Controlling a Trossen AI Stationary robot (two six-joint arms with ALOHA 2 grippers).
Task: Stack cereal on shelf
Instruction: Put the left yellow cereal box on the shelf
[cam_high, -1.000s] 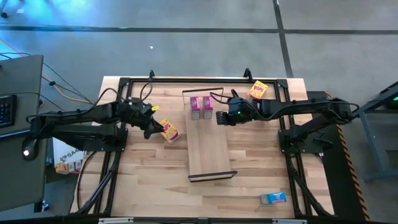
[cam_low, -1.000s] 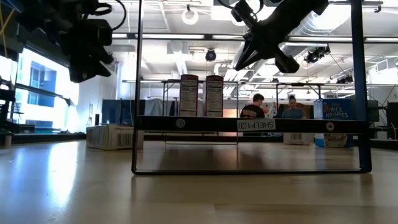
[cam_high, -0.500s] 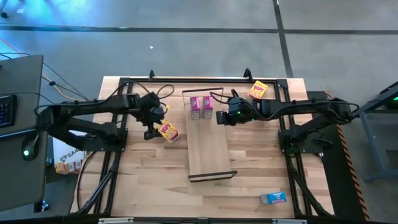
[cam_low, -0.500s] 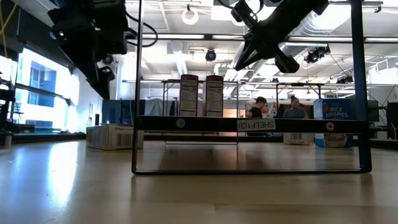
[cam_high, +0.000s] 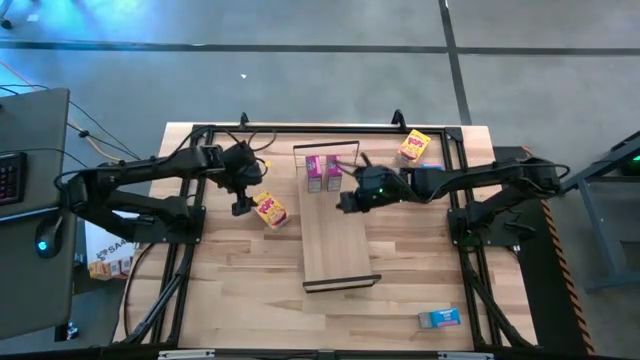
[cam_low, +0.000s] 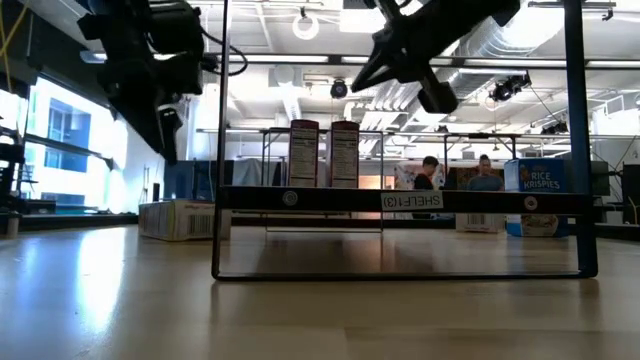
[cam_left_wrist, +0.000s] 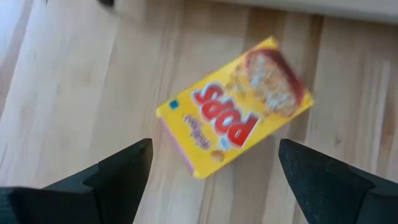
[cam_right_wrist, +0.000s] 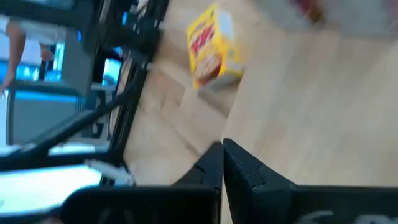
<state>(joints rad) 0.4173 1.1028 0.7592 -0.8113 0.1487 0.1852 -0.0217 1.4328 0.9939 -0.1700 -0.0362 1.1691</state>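
Shelf plank (cam_high: 335, 235) runs down the frame's centre with two pink cereal boxes (cam_high: 323, 171) upright at its upper end, while left of it a yellow box (cam_high: 271, 210) lies on the table beneath the left gripper (cam_high: 241, 207), fingers spread wide and empty, and the right gripper (cam_high: 345, 203), pinched closed, hovers over the plank.

Left gripper (cam_left_wrist: 211, 171) fingers (cam_left_wrist: 121, 168) spread wide, nothing btwn them — hovering over the wood tabletop (cam_left_wrist: 74, 81). Yellow cereal box (cam_left_wrist: 235, 106) w/ red "POPS" print lies flat on the boards, skewed to the grain, just beyond the fingertips — not touching either one.
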